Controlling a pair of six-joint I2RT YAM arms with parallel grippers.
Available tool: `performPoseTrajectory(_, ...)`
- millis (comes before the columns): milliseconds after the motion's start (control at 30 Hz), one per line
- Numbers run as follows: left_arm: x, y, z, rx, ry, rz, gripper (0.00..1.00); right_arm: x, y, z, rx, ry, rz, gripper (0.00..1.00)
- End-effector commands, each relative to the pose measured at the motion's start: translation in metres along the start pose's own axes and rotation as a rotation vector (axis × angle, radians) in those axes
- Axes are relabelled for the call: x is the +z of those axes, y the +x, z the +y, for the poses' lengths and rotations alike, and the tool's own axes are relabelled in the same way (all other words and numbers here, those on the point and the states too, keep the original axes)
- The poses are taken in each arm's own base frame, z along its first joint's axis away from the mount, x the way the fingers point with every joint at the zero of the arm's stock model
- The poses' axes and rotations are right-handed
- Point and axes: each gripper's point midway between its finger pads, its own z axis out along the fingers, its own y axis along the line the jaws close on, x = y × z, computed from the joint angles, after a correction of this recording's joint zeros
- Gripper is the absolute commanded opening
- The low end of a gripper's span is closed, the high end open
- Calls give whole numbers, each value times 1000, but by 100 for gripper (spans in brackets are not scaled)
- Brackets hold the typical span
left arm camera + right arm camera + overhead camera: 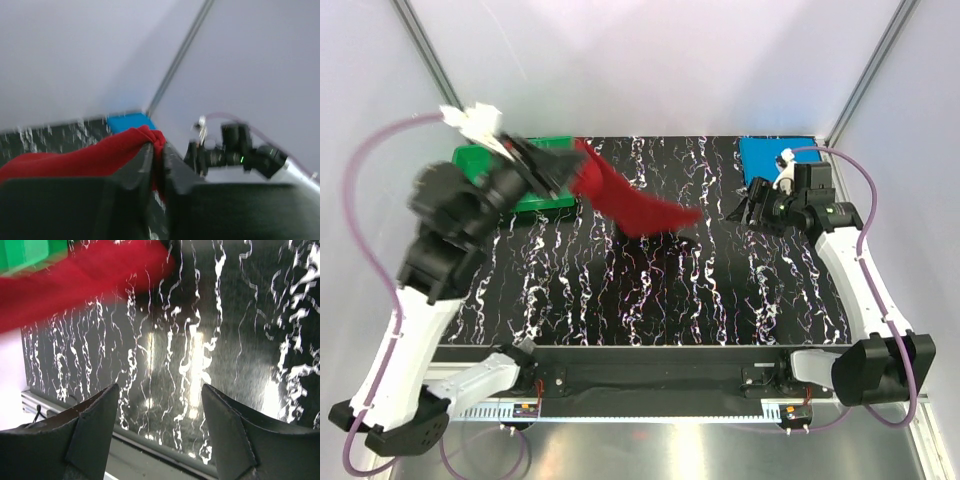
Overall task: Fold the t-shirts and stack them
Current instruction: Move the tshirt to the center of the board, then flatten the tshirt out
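The deep red t-shirt [630,200] hangs in the air over the back left of the table, blurred by motion. My left gripper [560,165] is shut on one end of it, raised near the green tray; the wrist view shows the red cloth [90,155] pinched between the fingers [142,162]. A blue plastic tray [775,158] lies at the back right corner, also in the left wrist view [129,122]. My right gripper [738,212] is open and empty, just in front of the blue tray; its wrist view shows the red shirt [75,285] far off.
A green plastic tray [535,200] stands at the back left, partly behind my left arm, and shows in the right wrist view [27,252]. The black marbled table [670,290] has white enclosure walls behind and at both sides.
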Motion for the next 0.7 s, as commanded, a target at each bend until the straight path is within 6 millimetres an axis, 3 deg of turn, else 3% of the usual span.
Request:
performPoseTrajectory(0,-9,111,42,-134,-107,258,48,-7,20,6,25,-15,39,75)
performPoseTrajectory(33,-18,133,56,-151,-159,298,72,-9,23,7,21,-18,40,76)
performPoseTrajectory(100,-47,179,81,-174,-252,386,81,-5,42,5,31,-21,92,77)
performPoseTrajectory(167,-65,202,94,-172,-291,414,77,4,64,-1,60,-11,154,77)
performPoseTrajectory(233,-74,215,102,-145,-309,453,65,15,84,-4,75,-8,217,78)
performPoseTrajectory(300,-80,238,112,-129,-333,530,63,28,101,-5,104,-6,271,78)
performPoseTrajectory(433,-75,288,116,-163,-280,708,69,62,113,-10,124,23,341,78)
performPoseTrajectory(467,-71,307,123,-167,-295,771,71,69,106,-14,113,55,323,78)
performPoseTrajectory(533,-56,322,117,-96,-236,807,74,82,107,-27,117,115,351,76)
performPoseTrajectory(567,-49,341,118,-78,-240,873,74,86,97,-24,99,114,338,74)
performPoseTrajectory(667,-23,360,120,-30,-224,943,71,105,86,-14,106,73,366,66)
